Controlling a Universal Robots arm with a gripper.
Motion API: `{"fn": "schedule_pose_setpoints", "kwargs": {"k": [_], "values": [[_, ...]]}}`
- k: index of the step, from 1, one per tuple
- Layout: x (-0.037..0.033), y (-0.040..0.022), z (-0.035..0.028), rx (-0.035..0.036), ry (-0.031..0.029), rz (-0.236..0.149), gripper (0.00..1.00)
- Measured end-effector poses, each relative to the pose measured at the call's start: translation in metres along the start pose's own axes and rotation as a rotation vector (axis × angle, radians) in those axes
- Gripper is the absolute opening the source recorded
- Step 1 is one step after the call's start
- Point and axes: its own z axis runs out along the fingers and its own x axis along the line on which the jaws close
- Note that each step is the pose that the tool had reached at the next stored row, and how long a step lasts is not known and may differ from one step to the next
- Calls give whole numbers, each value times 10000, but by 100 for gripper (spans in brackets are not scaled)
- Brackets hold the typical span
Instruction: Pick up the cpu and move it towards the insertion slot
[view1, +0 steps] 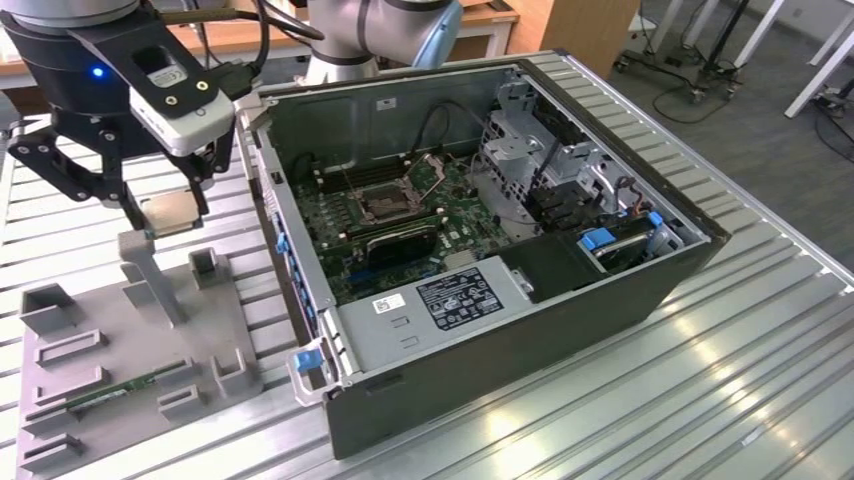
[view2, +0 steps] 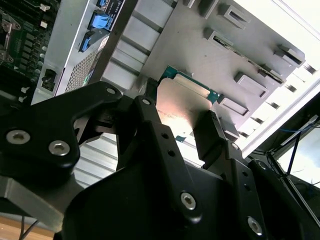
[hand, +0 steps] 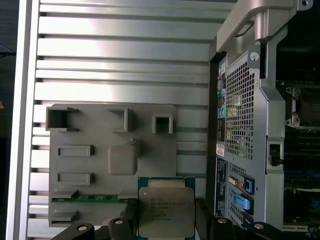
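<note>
Gripper (view1: 167, 213) pointed straight down. Fingers (hand: 131, 212) were closed part-way, clamped on two opposite edges of the cpu (view1: 171, 212). The chip sat flat between them, metal lid facing up at the wrist in both wrist views (hand: 166, 207) (view2: 182, 102).

Arm pose in the exterior view: black wrist body (view1: 80, 50) came in from 11 o'clock of the frame. Linkage hung vertical below it. Grey arm joint (view1: 387, 30) sat at 12 o'clock, behind the case.

The cpu hung in the air over the 12 o'clock end of the grey fixture tray (view1: 134, 330), just above a tall post (view1: 150, 270). I couldn't tell whether it was clear of the post.

The memory stick (view1: 127, 390) lay in its holder at 6 o'clock of the gripper, near the tray's lower end.

The insertion slot (view1: 378, 203) was at 3 o'clock of the gripper, well apart from it. It sat on the green board inside the open computer case (view1: 534, 330), with the case's side wall between the two.

Tray and case both sat on the slatted metal table (view1: 694, 400).
</note>
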Motion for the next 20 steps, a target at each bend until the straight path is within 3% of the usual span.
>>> {"fn": "schedule_pose_setpoints", "kwargs": {"k": [20], "values": [[-77,-1,-1,1,1,0,54]]}}
